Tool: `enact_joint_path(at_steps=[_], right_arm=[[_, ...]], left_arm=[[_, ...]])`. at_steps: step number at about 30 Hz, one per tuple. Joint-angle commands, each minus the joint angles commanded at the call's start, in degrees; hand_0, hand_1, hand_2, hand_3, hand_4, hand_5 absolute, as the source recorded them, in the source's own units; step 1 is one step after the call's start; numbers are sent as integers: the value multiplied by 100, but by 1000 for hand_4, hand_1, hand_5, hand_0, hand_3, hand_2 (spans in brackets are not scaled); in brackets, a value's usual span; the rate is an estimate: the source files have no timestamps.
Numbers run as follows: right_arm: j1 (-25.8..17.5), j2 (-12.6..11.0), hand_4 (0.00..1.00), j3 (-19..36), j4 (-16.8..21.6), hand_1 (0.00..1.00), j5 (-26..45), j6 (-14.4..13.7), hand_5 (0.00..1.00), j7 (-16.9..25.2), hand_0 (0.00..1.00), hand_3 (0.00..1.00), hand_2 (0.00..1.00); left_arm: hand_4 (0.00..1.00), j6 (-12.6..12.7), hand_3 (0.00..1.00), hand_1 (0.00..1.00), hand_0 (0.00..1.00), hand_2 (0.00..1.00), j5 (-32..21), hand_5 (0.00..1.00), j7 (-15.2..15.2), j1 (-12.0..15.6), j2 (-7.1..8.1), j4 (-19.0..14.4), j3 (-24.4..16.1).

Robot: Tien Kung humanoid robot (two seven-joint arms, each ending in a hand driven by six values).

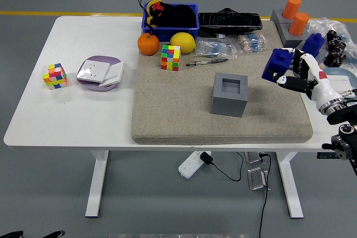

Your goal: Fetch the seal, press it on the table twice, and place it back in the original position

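Observation:
My right hand (291, 72) is shut on a blue seal (278, 64) and holds it up above the right part of the grey felt mat (167, 121). An open grey square holder (230, 94) stands on the mat to the left of the hand. A second blue seal (312, 43) sits in a grey stand behind the hand. My left arm is out of view but for the fingertips at the bottom left edge.
Two orange seals (295, 15) stand in grey holders at the back right. A Rubik's cube (170, 58), pen (206, 62), orange (148, 43), lemon (183, 43) and blue bin (170, 15) lie at the mat's back. Another cube (54, 76) and a purple-white box (100, 72) sit left.

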Motion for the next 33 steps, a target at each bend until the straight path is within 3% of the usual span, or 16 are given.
enact_joint_path(at_steps=[7,22,33], right_arm=[[196,83,664,-240,218,422,67,86,2,-82,536,454,431],[546,353,669,-894,-261,422,260,179,2,-104,538,458,433],[677,377,671,-1294,-570,422,417,229,2,-91,536,459,432]], left_arm=[[685,-2,801,786,813,763,-19,418,-6,-7,6,-2,13],[685,-1,801,786,813,763,71,418,25,-16,45,-11,-47],[685,-9,801,786,814,763,170,417,50,-21,64,-17,-100]])
